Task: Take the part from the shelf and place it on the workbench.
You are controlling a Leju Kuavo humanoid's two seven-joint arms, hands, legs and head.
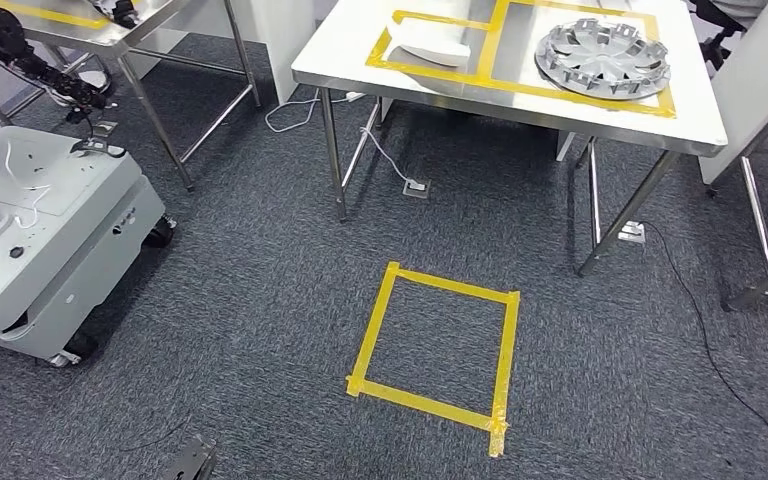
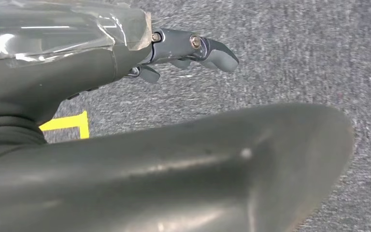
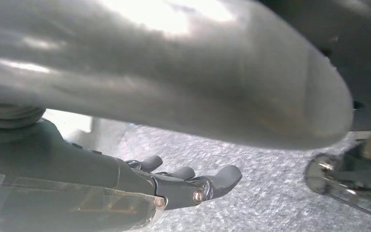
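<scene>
The part point(image 1: 602, 58), a silver wheel cover with a ring of spokes, lies flat on the white workbench point(image 1: 520, 95) at the top of the head view, inside a rectangle of yellow tape point(image 1: 520, 85) marked on the tabletop, toward the bench's right end. Just beside it on the left, in a neighbouring taped section, sits a white curved piece point(image 1: 430, 42) whose nature I cannot make out. The bench stands on metal legs over dark grey carpet point(image 1: 260, 300), and on that carpet nearer the robot a square of yellow tape point(image 1: 434, 355) is stuck to the floor, well apart from the bench. A white wheeled base unit point(image 1: 45, 240) stands at the left, and behind it a second steel table point(image 1: 130, 35) reaches into the upper left corner. Cables point(image 1: 705, 330) trail across the carpet under and beside the bench. The left hand point(image 2: 183, 50) hangs over the carpet with its fingers loosely extended and nothing between them; a corner of yellow floor tape shows beneath it. The right hand point(image 3: 188, 183) likewise hangs above the carpet, fingers slightly curved and apart, holding nothing, with a shiny metal table foot point(image 3: 328, 176) near it.
</scene>
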